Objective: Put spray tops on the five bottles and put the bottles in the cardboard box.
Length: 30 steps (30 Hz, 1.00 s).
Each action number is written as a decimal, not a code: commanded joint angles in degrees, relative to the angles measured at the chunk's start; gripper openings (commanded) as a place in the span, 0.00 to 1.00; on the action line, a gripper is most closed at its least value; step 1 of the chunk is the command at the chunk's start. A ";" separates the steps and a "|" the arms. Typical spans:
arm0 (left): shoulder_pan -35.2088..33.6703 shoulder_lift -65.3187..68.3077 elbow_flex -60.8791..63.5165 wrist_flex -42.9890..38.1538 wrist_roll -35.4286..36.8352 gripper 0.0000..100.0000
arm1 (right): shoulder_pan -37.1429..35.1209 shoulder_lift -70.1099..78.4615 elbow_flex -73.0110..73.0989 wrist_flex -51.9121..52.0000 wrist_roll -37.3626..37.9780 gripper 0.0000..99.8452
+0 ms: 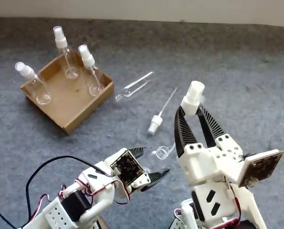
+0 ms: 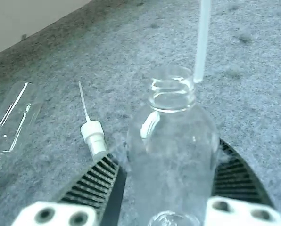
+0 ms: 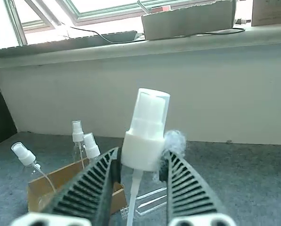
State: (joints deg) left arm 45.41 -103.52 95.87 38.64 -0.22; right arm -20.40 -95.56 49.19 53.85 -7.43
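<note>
Legible text, labels, brands, numbers and signs: none could be read. The cardboard box (image 1: 87, 110), the clear bottle (image 2: 173, 155) and the white spray top (image 3: 147, 127) were plain on every face that showed.
</note>
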 commanded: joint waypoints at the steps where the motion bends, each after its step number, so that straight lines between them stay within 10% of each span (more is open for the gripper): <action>1: 0.66 -0.66 1.27 -1.05 0.62 0.16 | -0.40 -0.75 1.19 -5.58 -0.53 0.05; 30: -7.96 -0.84 1.10 -1.32 0.62 0.16 | -8.31 -0.92 12.00 4.09 4.48 0.05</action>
State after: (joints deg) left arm 38.90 -103.52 95.87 38.64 -0.22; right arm -25.93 -96.26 62.02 56.13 -4.00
